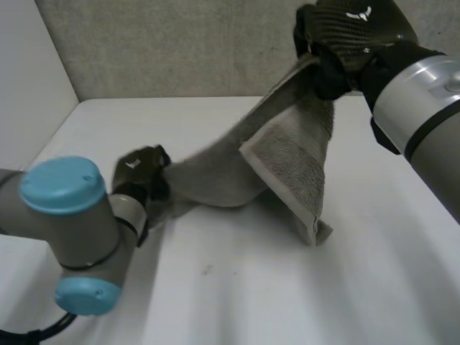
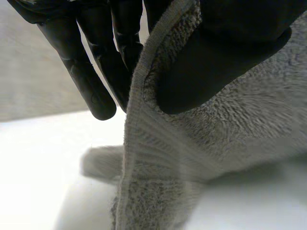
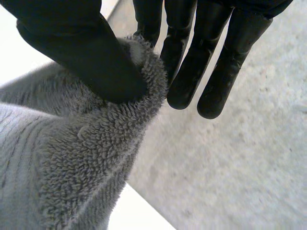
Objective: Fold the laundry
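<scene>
Towel: the grey towel [image 1: 287, 162] is hanging stretched between the two hands above the white desk [image 1: 302, 295], and its lowest fold appears to be hanging above the surface near the middle.
Right robot hand: the right robot hand [image 1: 345, 39] is holding one end high at the far right, pinching the pile between thumb and straight fingers.
Left robot hand: the left robot hand [image 1: 140, 176] is grasping the other end low at the near left, its thumb clamping the hemmed edge.
Risk: both grasps are looking shallow and are sitting close to the edge, so a sharp pull could be tugging the cloth free. The sagging, doubled-over part is threatening to land crooked and spoil the fold.
Hidden: how much cloth is sitting behind each thumb is hard to make out.
</scene>
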Available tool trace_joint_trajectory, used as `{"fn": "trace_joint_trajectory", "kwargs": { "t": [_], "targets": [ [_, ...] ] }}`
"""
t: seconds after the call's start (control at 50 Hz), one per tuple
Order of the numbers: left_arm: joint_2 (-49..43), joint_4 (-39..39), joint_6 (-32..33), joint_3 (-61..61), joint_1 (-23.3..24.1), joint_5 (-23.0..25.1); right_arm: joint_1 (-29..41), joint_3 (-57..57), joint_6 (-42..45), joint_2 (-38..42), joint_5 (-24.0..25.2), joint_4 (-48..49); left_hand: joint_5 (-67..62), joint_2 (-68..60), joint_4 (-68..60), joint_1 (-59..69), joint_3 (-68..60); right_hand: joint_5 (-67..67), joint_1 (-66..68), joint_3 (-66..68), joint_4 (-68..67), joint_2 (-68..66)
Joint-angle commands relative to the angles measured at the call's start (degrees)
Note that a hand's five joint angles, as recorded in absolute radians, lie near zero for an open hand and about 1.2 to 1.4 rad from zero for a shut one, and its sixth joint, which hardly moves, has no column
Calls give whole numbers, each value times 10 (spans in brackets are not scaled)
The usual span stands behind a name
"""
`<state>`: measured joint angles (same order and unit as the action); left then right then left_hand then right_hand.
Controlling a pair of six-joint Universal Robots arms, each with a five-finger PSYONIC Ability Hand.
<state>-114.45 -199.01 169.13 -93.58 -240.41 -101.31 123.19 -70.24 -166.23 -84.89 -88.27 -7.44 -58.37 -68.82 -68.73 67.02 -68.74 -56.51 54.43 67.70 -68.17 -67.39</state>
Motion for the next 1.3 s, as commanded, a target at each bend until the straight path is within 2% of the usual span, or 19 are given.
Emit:
{"fn": "trace_joint_trajectory", "kwargs": {
  "t": [0.02, 0.18, 0.26, 0.34, 0.46, 0.5, 0.62, 0.66, 0.68, 0.7, 0.72, 0.74, 0.78, 0.82, 0.86, 1.0, 1.08, 1.2, 1.3],
  "targets": [
    [126, 102, 77, -11, -66, 42, -87, -45, 112, 2, 43, -93, -116, -112, -113, 130, -113, -135, 256, 123, -118, -126],
    [227, 233, 186, -1, -73, 123, -96, -95, 254, 45, 96, -202, -116, -112, -113, 130, -113, -135, 256, 123, -118, -126],
    [228, 282, 239, -1, -74, 125, -93, -119, 306, 66, 94, -236, -116, -112, -113, 130, -113, -135, 256, 123, -118, -126],
    [181, 337, 317, -6, -75, 122, -88, -149, 372, 103, 92, -258, -116, -112, -113, 130, -113, -135, 256, 123, -118, -126],
    [88, 346, 353, 7, -76, 116, -88, -141, 404, 163, 88, -257, -116, -112, -113, 130, -113, -135, 256, 123, -118, -126],
    [31, 333, 352, 53, -72, 112, -87, -94, 403, 194, 79, -249, -116, -112, -113, 130, -113, -135, 256, 123, -118, -126],
    [-19, 262, 352, 191, -68, 96, -80, 40, 390, 216, 20, -179, -116, -112, -113, 130, -113, -135, 256, 123, -118, -126],
    [-31, 147, 353, 308, -67, 52, -79, 123, 392, 210, -34, -58, -116, -112, -113, 130, -113, -135, 256, 123, -118, -126],
    [-32, 146, 353, 308, -67, 52, -79, 123, 392, 210, -34, -57, -116, -112, -113, 130, -113, -135, 256, 123, -118, -126],
    [-32, 85, 355, 358, -67, 25, -78, 148, 391, 201, -47, 21, -116, -112, -113, 130, -113, -135, 256, 123, -118, -126],
    [-30, 30, 351, 394, -67, 6, -80, 151, 389, 185, -48, 107, -116, -112, -113, 130, -113, -135, 256, 123, -118, -126],
    [-30, 29, 351, 394, -67, 6, -80, 151, 389, 185, -48, 108, -116, -112, -113, 130, -113, -135, 256, 123, -118, -126],
    [-23, -19, 346, 414, -67, -6, -85, 108, 389, 140, -34, 257, -116, -112, -113, 130, -113, -135, 256, 123, -118, -126],
    [2, -82, 329, 416, -66, -6, -84, 78, 389, 118, -25, 315, -116, -112, -113, 130, -113, -135, 256, 123, -118, -126],
    [15, -86, 319, 405, -66, -6, -84, 50, 388, 100, -9, 349, -116, -112, -113, 130, -113, -135, 256, 123, -118, -126],
    [51, -77, 291, 277, -69, 2, -83, -32, 388, 86, 47, 323, -116, -112, -113, 130, -113, -135, 256, 123, -118, -126],
    [60, -78, 290, 165, -73, 15, -89, -65, 388, 92, 82, 233, -116, -112, -113, 130, -113, -135, 256, 123, -118, -126],
    [52, -83, 292, 29, -76, 31, -117, -94, 384, 156, 123, 120, -116, -112, -113, 130, -113, -135, 256, 123, -118, -126],
    [28, -85, 292, -29, -76, 35, -122, -111, 370, 211, 129, 74, -116, -112, -113, 130, -113, -135, 256, 123, -118, -126]
  ]
}}
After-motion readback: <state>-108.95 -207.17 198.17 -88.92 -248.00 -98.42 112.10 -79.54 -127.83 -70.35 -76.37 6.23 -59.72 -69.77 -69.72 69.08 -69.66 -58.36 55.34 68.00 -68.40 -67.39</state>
